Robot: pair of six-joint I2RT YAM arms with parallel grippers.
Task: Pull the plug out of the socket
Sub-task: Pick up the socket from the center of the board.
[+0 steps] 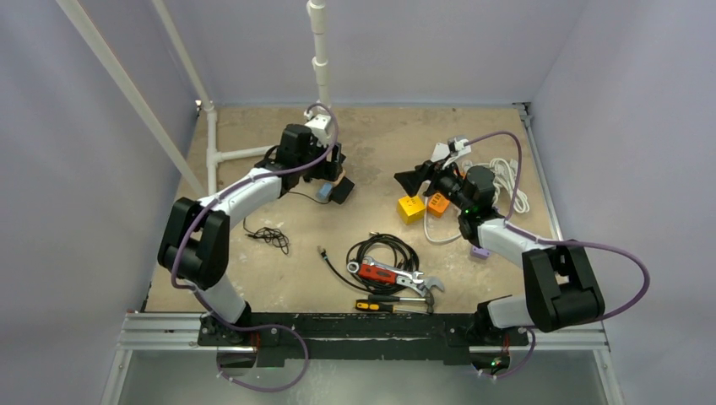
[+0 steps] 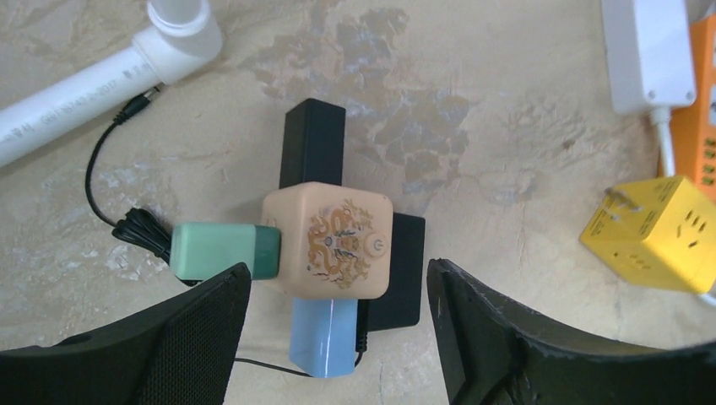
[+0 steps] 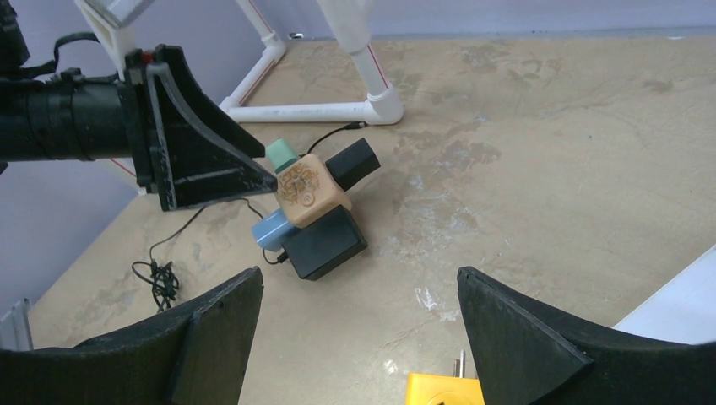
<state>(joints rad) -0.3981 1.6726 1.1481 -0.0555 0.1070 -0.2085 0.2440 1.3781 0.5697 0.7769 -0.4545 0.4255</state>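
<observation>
Beige cube socket (image 2: 328, 240) on tan surface (image 2: 507, 126), left of centre, far half. As left wrist camera sees it:
- green rectangular plug (image 2: 224, 251) in its left face
- pale-blue plug (image 2: 325, 342) in near face
- black box adapter (image 2: 312, 143) on far face
- second black adapter (image 2: 398, 270) at right, partly under cube

White PVC pipe frame (image 2: 93, 93) behind-left. Yellow cube socket (image 2: 659, 232) well apart to right, orange cube socket (image 2: 699, 126) just beside it, white power strip (image 2: 650, 51) behind both. Black cable coil (image 1: 384, 249) front centre. Red-and-silver wrench (image 1: 380, 272) on coil. Yellow-handled screwdriver (image 1: 376, 305) nearer still.

Smooth plastic socket cube (image 2: 333, 240), rough mottled tabletop (image 2: 507, 126)
</observation>
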